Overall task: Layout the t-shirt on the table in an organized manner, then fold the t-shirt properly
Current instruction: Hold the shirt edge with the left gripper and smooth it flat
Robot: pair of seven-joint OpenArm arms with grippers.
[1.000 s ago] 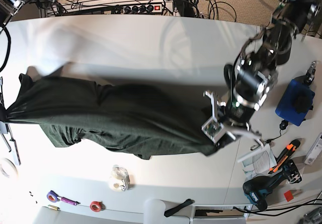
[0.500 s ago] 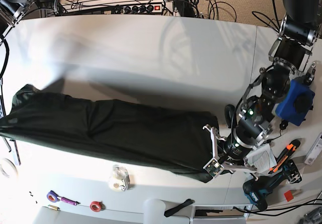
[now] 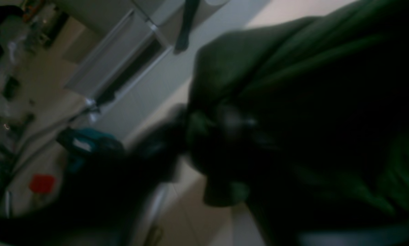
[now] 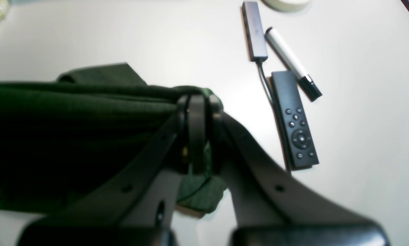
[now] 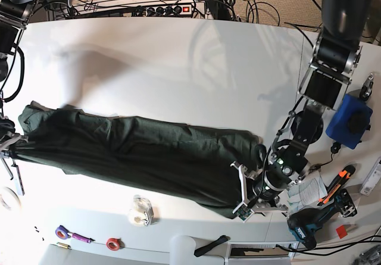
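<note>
**Shirt stretched across the table between both arms**

The t-shirt (image 5: 137, 152) lies as a long, dark green band across the middle of the white table (image 5: 178, 62), running from the left edge of the base view to the lower right. It is bunched lengthwise and wrinkled, not spread flat.

Right gripper (image 4: 196, 112): in the right wrist view its fingers are pressed together on a fold of the shirt's edge, with green cloth showing on both sides of the clamp. In the base view this end sits at the far left edge of the frame, where the cloth narrows to a point (the gripper itself is barely visible there).

Left gripper (image 5: 245, 200): in the base view it sits low at the lower right end of the shirt, near the front edge of the table. The left wrist view is dark and blurred; cloth fills most of it, and whether the fingers are spread or pinching the cloth cannot be told.

Other items: a black remote (image 4: 294, 119), a silver marker (image 4: 291, 63) and a slim grey adapter (image 4: 254, 30) lie close together on the table in the upper right of the right wrist view. A roll of tape (image 5: 141, 211) sits just below the shirt in the base view. A teal drill (image 5: 309, 224) and a blue box (image 5: 348, 121) rest at the right side of the frame.
</note>
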